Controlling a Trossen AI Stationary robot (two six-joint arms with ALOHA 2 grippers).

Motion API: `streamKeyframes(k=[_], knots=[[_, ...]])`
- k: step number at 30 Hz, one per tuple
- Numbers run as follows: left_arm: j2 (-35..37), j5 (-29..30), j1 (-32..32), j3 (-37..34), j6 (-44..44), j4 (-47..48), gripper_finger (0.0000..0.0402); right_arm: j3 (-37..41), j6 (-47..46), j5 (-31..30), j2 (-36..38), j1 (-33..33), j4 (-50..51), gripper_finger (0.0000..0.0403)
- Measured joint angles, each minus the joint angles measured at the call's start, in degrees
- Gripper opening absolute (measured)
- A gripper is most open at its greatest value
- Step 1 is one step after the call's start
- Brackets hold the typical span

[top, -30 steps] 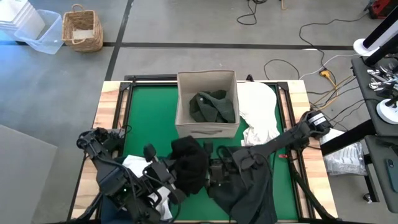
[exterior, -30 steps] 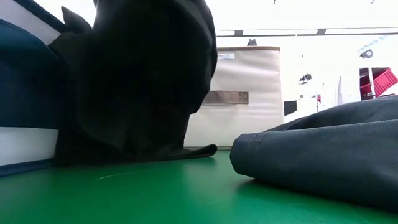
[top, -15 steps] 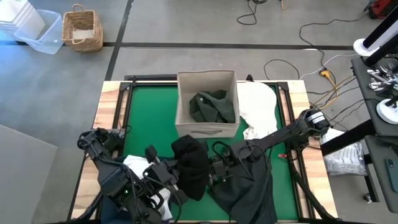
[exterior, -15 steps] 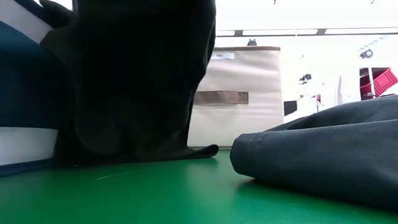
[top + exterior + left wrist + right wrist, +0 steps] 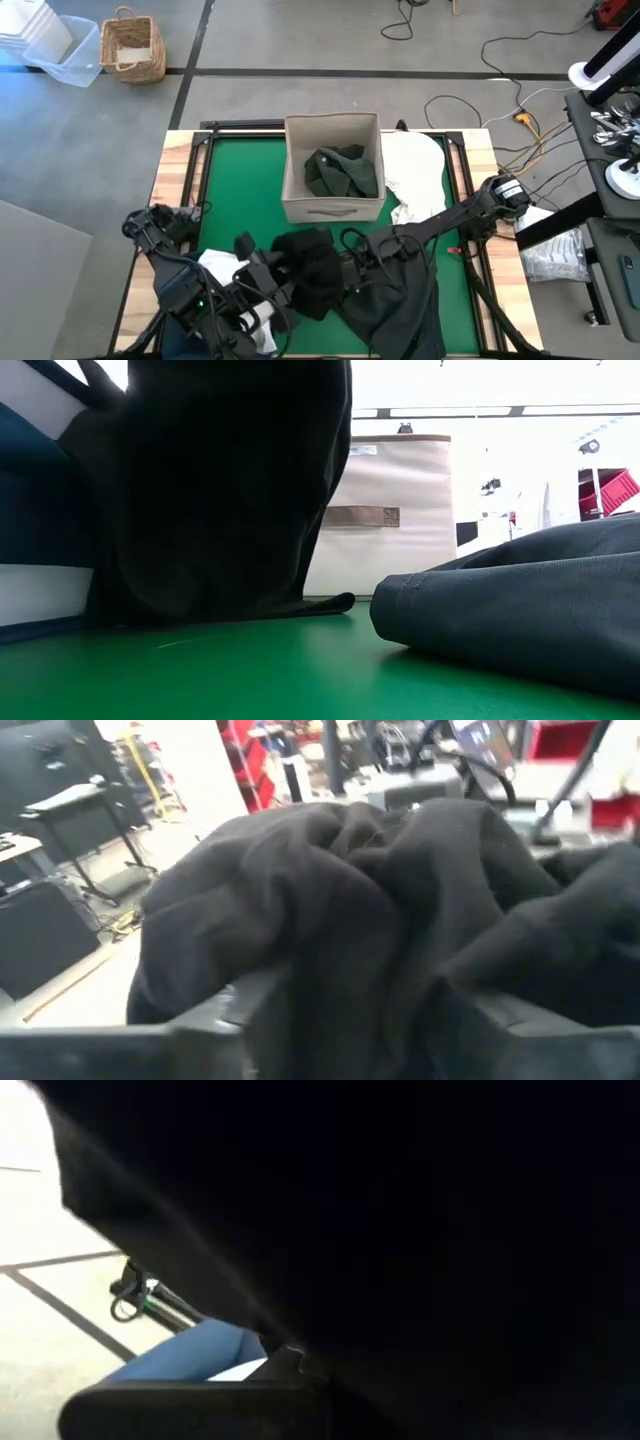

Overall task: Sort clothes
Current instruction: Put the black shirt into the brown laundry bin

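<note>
Black garment (image 5: 312, 270) bunched between both grippers, apparently off the mat's edges.

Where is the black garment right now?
In the high view the black garment hangs bunched between the two claws over the near half of the mat, just in front of the beige fabric box, with the charcoal garment on its right.
</note>
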State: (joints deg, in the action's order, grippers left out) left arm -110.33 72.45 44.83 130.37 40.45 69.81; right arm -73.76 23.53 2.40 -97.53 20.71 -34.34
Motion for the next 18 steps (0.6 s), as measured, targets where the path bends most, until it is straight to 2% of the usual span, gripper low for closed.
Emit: streamKeyframes(k=[4,7,18], knots=[[1.1,-5.7,0.3,0.0,0.8,4.5,0.0227,0.0,-0.6,-0.7,1.2,0.0,3.0,0.002],[1.5,-8.1,0.6,0.0,1.2,6.3,0.0245,0.0,-1.2,-0.9,2.6,0.1,4.5,0.0019],[2.8,-14.0,1.2,0.0,1.2,8.3,0.0252,0.0,-3.6,-0.9,7.4,0.8,12.0,0.0018]])
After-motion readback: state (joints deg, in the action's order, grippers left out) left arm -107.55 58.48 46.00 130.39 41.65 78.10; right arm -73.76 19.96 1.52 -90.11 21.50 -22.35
